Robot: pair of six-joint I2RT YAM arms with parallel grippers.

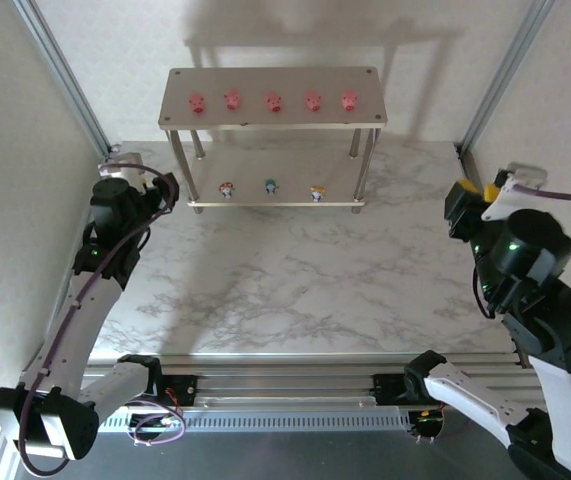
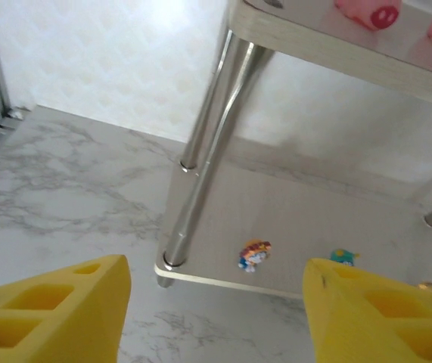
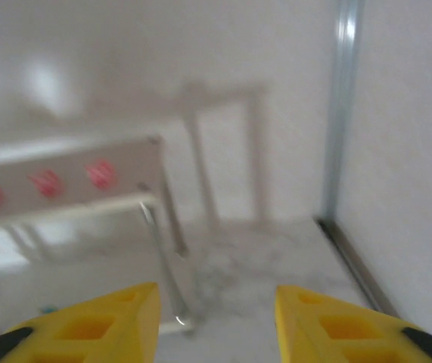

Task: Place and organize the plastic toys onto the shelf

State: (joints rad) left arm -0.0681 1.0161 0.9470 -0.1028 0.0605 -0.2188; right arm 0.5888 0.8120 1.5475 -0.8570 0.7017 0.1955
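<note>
The shelf (image 1: 272, 122) stands at the back of the table. Several pink pig toys (image 1: 273, 101) line its top board in a row. On the lower board stand three pale figurines: dark red-topped (image 1: 226, 190), teal-topped (image 1: 271, 186) and orange-topped (image 1: 317, 193). My left gripper (image 1: 170, 187) hovers open by the shelf's left legs; its wrist view shows the dark red-topped figurine (image 2: 255, 254) and the teal one (image 2: 343, 256) ahead of the open yellow fingers (image 2: 57, 314). My right gripper (image 1: 462, 200) is open at the right, nothing between its fingers (image 3: 94, 325); the shelf (image 3: 72, 181) looks blurred there.
A marble-patterned table top (image 1: 295, 280) spreads in front of the shelf. Metal frame posts (image 1: 65, 75) rise at both back corners, with white walls behind. A rail (image 1: 285, 375) with the arm bases runs along the near edge.
</note>
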